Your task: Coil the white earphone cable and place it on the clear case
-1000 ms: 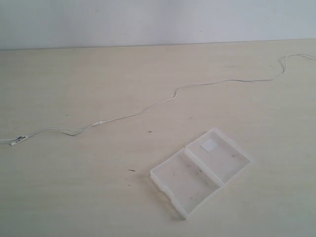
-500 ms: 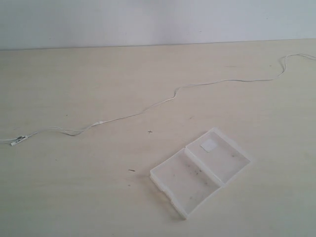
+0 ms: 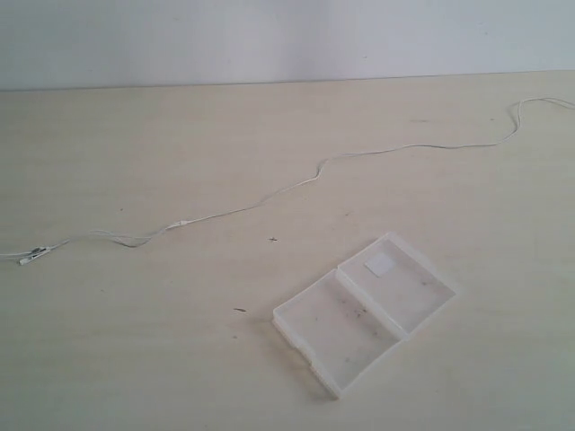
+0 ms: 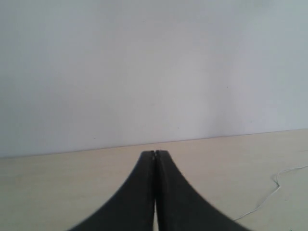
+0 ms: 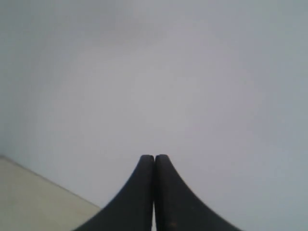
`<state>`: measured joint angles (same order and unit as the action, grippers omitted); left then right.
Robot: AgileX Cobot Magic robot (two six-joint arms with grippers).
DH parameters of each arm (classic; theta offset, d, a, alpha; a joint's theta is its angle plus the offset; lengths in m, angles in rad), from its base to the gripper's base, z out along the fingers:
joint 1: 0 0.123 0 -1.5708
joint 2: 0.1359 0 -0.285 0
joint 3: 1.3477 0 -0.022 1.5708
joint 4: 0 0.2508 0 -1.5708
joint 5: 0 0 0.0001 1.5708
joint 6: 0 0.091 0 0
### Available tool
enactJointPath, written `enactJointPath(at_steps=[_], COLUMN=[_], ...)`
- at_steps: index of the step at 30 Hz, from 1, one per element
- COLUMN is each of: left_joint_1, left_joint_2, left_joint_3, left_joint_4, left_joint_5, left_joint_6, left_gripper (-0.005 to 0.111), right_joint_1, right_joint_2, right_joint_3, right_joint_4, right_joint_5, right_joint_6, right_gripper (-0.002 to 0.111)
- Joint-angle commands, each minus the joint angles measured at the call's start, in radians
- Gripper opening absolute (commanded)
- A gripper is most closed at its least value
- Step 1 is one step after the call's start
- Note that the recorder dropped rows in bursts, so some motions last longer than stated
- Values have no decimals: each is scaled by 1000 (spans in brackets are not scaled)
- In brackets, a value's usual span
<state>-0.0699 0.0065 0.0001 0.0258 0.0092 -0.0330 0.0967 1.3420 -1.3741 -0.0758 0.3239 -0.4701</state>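
The white earphone cable (image 3: 296,184) lies stretched out across the table from the left edge, where it runs on out of view, to the far right edge. A stretch of the cable (image 4: 269,195) also shows in the left wrist view. The clear case (image 3: 364,310) lies open in the near right part, its two halves flat, one with a white patch (image 3: 379,263). Neither arm shows in the exterior view. My left gripper (image 4: 155,153) is shut on nothing, above the table. My right gripper (image 5: 154,157) is shut on nothing, facing the wall.
The light wooden table (image 3: 180,359) ends at a white wall (image 3: 269,36) at the back. A few small dark specks (image 3: 240,311) lie on the table near the case.
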Motion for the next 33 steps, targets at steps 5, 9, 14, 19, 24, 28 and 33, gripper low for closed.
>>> enactJointPath(at_steps=[5, 9, 14, 19, 24, 28, 33], left_joint_1=[2, 2, 2, 2, 2, 2, 2], left_joint_2=[-7, -7, -7, -7, -7, -7, -7], left_joint_3=[0, 0, 0, 0, 0, 0, 0], left_joint_4=[-6, -6, -6, -6, -6, -6, -6], left_joint_5=[-3, -3, -3, -3, -2, -2, -2], left_joint_6=[-2, -2, -2, -2, -2, -2, -2], left_gripper=[0, 0, 0, 0, 0, 0, 0], right_joint_1=[-4, -4, -4, -4, -4, -4, 28], right_joint_2=[270, 372, 493, 607, 726, 821, 932], right_joint_3=[-294, -366, -410, -471, -590, -672, -742], right_joint_4=[-97, -144, -153, -143, -106, 52, 206], right_joint_5=[385, 459, 470, 582, 744, 852, 897], right_joint_6=[-267, -391, -524, -605, -603, -600, -600], right_gripper=[0, 0, 0, 0, 0, 0, 0])
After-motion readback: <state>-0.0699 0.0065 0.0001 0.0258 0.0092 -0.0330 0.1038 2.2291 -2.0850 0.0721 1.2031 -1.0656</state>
